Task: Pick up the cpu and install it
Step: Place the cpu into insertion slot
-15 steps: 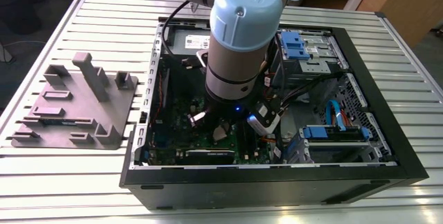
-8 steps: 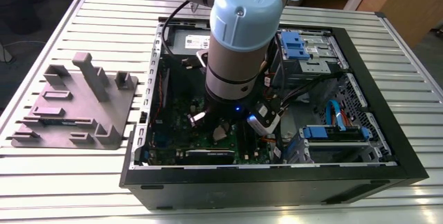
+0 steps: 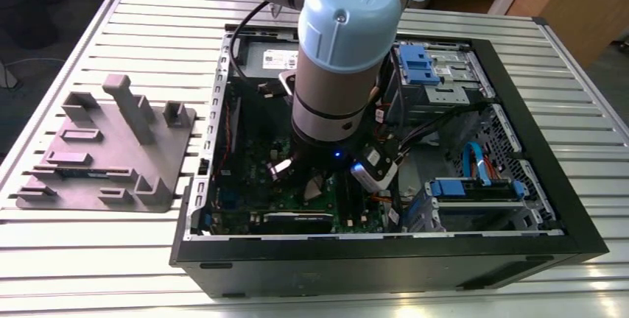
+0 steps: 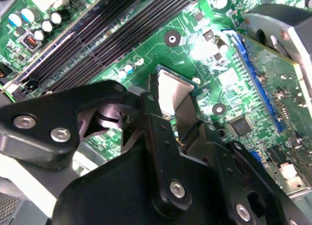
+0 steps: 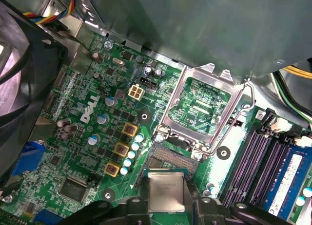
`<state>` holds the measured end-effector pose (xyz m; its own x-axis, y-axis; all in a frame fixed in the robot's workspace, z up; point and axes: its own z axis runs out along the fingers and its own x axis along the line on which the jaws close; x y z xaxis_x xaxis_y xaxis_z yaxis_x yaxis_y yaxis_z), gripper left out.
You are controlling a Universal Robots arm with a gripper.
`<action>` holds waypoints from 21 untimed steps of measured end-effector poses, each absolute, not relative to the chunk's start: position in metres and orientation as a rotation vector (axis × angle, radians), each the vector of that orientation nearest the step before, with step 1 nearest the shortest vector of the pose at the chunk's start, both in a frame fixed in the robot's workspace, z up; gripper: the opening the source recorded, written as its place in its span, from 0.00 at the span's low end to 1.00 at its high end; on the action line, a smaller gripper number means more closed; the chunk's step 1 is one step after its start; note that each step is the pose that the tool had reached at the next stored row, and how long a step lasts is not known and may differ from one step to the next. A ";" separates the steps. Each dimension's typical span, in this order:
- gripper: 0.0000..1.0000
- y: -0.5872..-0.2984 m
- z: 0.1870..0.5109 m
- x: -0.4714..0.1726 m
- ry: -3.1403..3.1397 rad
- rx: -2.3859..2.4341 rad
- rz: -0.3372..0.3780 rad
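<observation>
The cpu [image 5: 166,193] is a small silver-topped square chip with a thin green edge. My gripper [image 5: 166,201] is closing on it, one black finger on each side. In the second wrist view the cpu [image 4: 170,91] sits between the two fingers [image 4: 155,105] of the gripper [image 4: 170,96], just above the green motherboard [image 4: 234,74]. The open socket [image 5: 165,159] lies directly beside the chip, with its metal load frame [image 5: 204,105] swung up. In the exterior view the arm [image 3: 339,60] reaches down into the open computer case [image 3: 550,207] and hides the gripper.
Black memory slots [image 5: 258,161] and a blue-edged memory stick [image 5: 295,183] run beside the socket. A black fan [image 5: 19,84] stands at the board's other side. Blue drive cages [image 3: 432,68] line the case. A grey plastic tray [image 3: 108,149] sits on the slatted table at the exterior view's left.
</observation>
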<state>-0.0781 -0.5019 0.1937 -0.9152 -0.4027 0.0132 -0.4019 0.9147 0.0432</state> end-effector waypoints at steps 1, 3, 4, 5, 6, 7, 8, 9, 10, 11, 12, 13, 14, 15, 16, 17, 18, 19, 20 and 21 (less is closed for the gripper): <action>0.39 -0.502 0.194 -0.078 -3.052 0.641 -0.062; 0.34 -0.502 0.194 -0.078 -3.052 0.641 -0.062; 0.34 -0.502 0.194 -0.078 -3.053 0.641 -0.062; 0.34 -0.502 0.193 -0.078 -3.053 0.641 -0.062; 0.34 -0.502 0.193 -0.078 -3.053 0.641 -0.062; 0.34 -0.502 0.193 -0.078 -3.053 0.641 -0.062; 0.34 -0.502 0.193 -0.078 -3.053 0.641 -0.062; 0.34 -0.502 0.193 -0.078 -3.053 0.641 -0.062; 0.34 -0.502 0.193 -0.078 -3.053 0.641 -0.062; 0.34 -0.502 0.193 -0.078 -3.053 0.641 -0.063; 0.35 -0.502 0.193 -0.078 -3.053 0.641 -0.063; 0.35 -0.502 0.193 -0.078 -3.053 0.641 -0.063; 0.42 -0.502 0.193 -0.078 -3.053 0.641 -0.063; 0.42 -0.502 0.193 -0.078 -3.053 0.641 -0.063; 0.42 -0.502 0.193 -0.078 -3.053 0.641 -0.063; 0.42 -0.502 0.193 -0.078 -3.053 0.641 -0.062; 0.42 -0.502 0.194 -0.078 -3.053 0.641 -0.062; 0.42 -0.502 0.194 -0.078 -3.052 0.641 -0.063; 0.42 -0.502 0.196 -0.078 -3.051 0.641 -0.063; 0.42 -0.502 0.197 -0.078 -3.051 0.641 -0.063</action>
